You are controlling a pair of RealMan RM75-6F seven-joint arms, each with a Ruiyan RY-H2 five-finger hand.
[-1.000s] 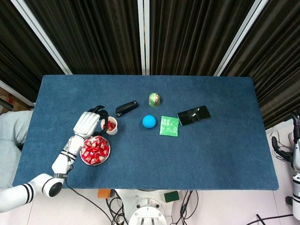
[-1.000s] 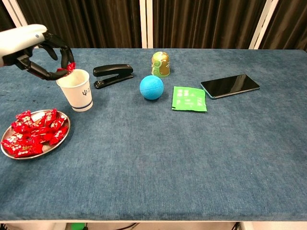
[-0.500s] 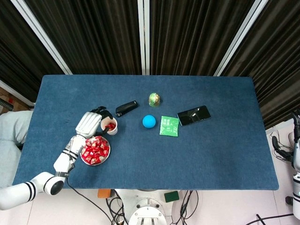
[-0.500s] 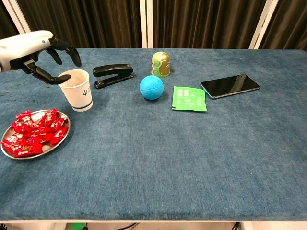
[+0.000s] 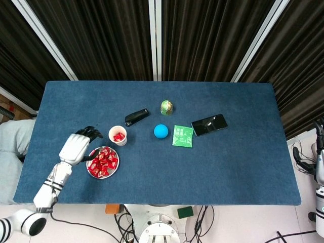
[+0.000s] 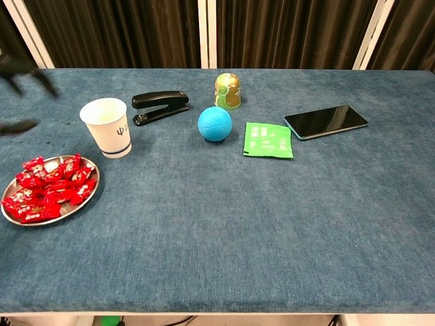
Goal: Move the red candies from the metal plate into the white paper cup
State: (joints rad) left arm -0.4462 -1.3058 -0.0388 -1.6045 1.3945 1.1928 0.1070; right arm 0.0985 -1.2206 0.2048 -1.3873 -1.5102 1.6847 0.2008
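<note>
A metal plate [image 5: 91, 173] [image 6: 83, 202] heaped with several red candies [image 5: 104, 161] [image 6: 47, 189] sits near the table's front left. Just behind it stands the white paper cup [image 5: 118, 135] [image 6: 109, 127], with red candy showing inside it in the head view. My left hand [image 5: 78, 147] hovers to the left of the plate and cup, fingers spread and empty. In the chest view only its dark fingertips [image 6: 20, 125] show, blurred, at the left edge. My right hand is at the right edge of the head view.
Behind the cup lies a black stapler [image 5: 136, 117] [image 6: 160, 106]. To the right are a blue ball [image 5: 161, 131] [image 6: 215, 123], a green-gold jar [image 5: 167, 107] [image 6: 227, 91], a green packet [image 5: 183, 136] [image 6: 268, 140] and a phone [image 5: 209, 124] [image 6: 326, 121].
My left hand let a red candy drop into the cup, then drew back left, away from the cup, with its fingers open.
</note>
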